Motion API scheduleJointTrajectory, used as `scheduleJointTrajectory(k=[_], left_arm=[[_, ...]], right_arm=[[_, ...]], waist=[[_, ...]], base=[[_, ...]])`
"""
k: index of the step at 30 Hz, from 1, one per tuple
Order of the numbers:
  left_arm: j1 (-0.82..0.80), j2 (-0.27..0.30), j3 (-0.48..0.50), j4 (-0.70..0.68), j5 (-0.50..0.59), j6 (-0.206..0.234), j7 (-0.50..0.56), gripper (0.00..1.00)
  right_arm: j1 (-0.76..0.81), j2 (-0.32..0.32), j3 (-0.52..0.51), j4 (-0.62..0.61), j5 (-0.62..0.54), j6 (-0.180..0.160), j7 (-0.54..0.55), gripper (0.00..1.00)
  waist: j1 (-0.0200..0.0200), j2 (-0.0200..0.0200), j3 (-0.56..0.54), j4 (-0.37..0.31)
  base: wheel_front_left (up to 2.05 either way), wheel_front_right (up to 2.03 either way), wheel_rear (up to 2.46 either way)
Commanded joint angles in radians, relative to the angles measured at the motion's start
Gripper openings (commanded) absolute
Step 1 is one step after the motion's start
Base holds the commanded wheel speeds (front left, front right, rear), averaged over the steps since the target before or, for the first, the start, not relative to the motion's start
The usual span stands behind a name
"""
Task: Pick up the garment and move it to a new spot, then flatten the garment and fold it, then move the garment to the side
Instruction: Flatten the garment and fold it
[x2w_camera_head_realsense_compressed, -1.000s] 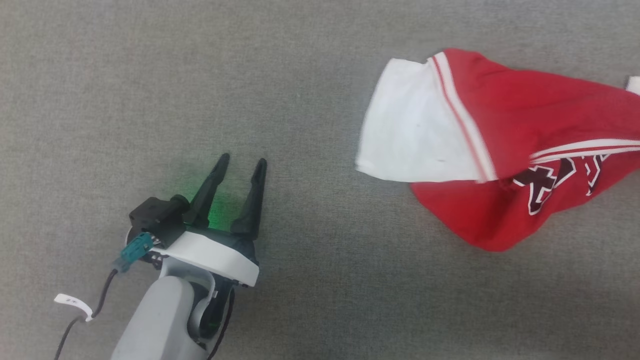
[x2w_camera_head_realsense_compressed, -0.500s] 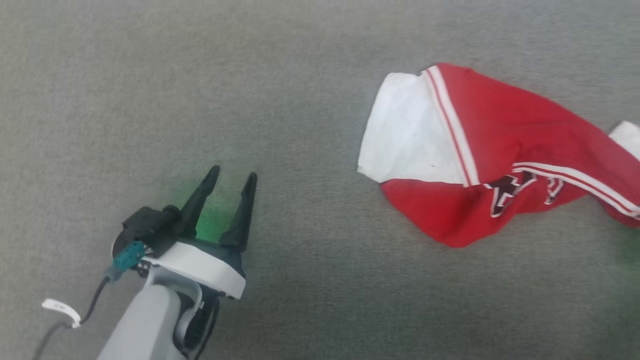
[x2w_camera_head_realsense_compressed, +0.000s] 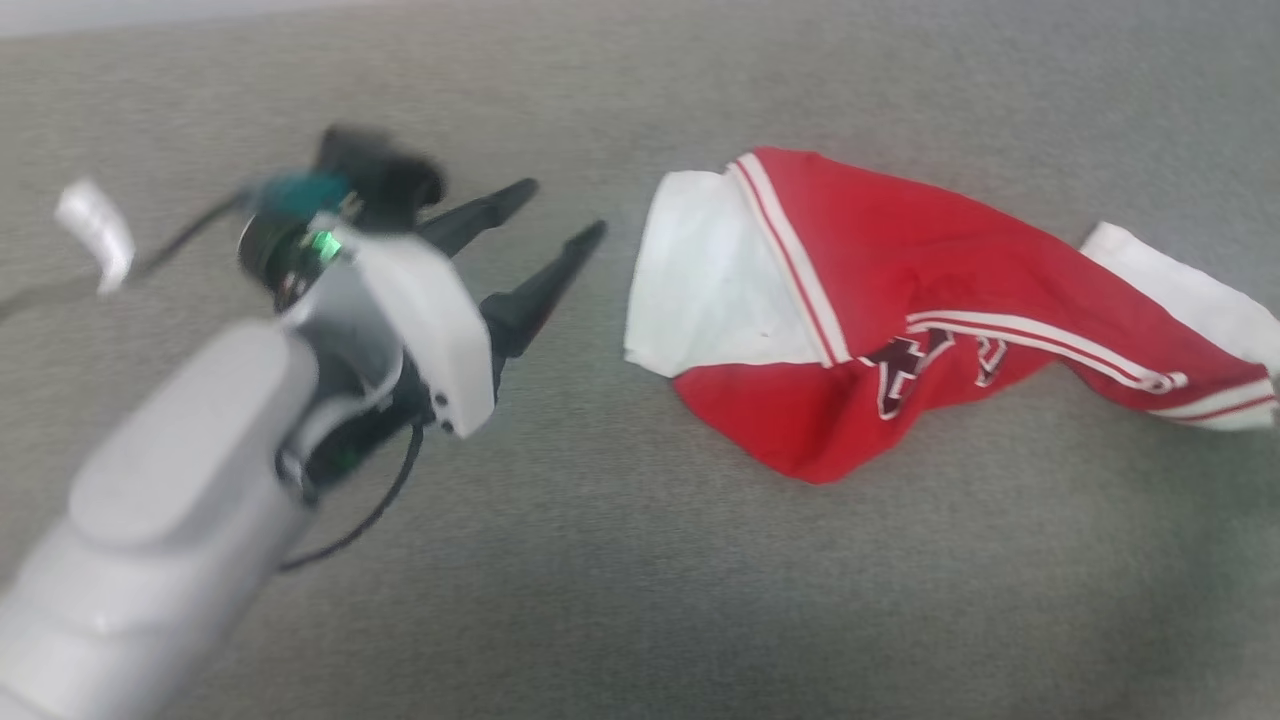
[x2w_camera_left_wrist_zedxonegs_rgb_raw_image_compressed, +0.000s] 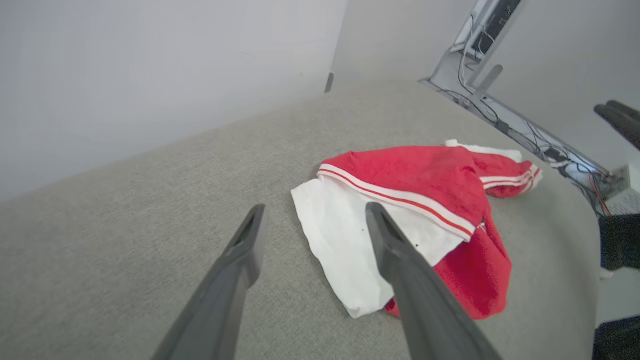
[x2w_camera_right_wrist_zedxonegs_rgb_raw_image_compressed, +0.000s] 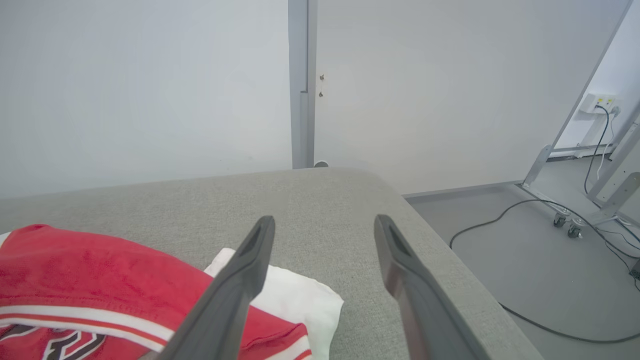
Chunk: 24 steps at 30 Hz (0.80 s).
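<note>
On the grey surface (x2w_camera_head_realsense_compressed: 640, 600), the garment (x2w_camera_head_realsense_compressed: 900, 300) lay crumpled, left gripper (x2w_camera_head_realsense_compressed: 564, 208) and right gripper (x2w_camera_right_wrist_zedxonegs_rgb_raw_image_compressed: 325, 220) both wide and empty; flattening judged next, needing grips on opposite edges.

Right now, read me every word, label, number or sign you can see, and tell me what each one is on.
No text here can be read.
The lettering on the garment: dark characters outlined in white, folded over and cut off by creases; unreadable.
The white tag behind the left gripper: blurred; I cannot tell whether it carries writing.
</note>
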Motion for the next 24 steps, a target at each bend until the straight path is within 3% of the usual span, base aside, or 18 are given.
scheduleJointTrajectory(k=[1, 5, 11, 20, 21, 23, 24], left_arm=[[-0.053, 0.003, -0.023, 0.026, -0.06, -0.001, 0.062, 1.0], [-0.179, -0.014, -0.086, 0.122, -0.209, -0.001, 0.256, 1.0], [-0.269, -0.044, -0.133, 0.281, -0.331, -0.002, 0.494, 1.0], [-0.311, -0.065, -0.186, 0.461, -0.356, 0.004, 0.654, 1.0], [-0.305, -0.078, -0.173, 0.461, -0.382, 0.002, 0.653, 0.78], [-0.305, -0.091, -0.157, 0.459, -0.405, 0.001, 0.645, 0.0], [-0.312, -0.087, -0.155, 0.46, -0.4, 0.001, 0.63, 0.0]], right_arm=[[-0.01, 0.006, 0.02, -0.011, -0.014, 0.0, -0.019, 1.0], [-0.022, 0.019, 0.059, -0.012, -0.014, 0.0, -0.049, 1.0], [-0.054, 0.045, 0.103, 0.014, -0.02, 0.0, -0.082, 1.0], [-0.079, 0.071, 0.127, 0.077, -0.025, 0.0, -0.131, 1.0], [-0.08, 0.071, 0.126, 0.083, -0.025, 0.0, -0.134, 1.0], [-0.085, 0.07, 0.123, 0.092, -0.026, 0.0, -0.138, 1.0], [-0.087, 0.067, 0.125, 0.094, -0.027, 0.0, -0.138, 1.0]], waist=[[0.0, 0.0, 0.026, -0.035], [0.0, 0.0, 0.059, -0.084], [0.0, 0.0, 0.1, -0.145], [0.0, 0.0, 0.146, -0.195], [0.0, 0.0, 0.147, -0.195], [0.0, 0.0, 0.148, -0.187], [0.0, 0.0, 0.148, -0.181]], base=[[0.0, 0.0, 0.0], [0.0, 0.0, 0.0], [0.0, 0.0, 0.0], [0.0, 0.0, 0.0], [0.0, 0.0, 0.0], [0.0, 0.0, 0.0], [0.0, 0.0, 0.0]])
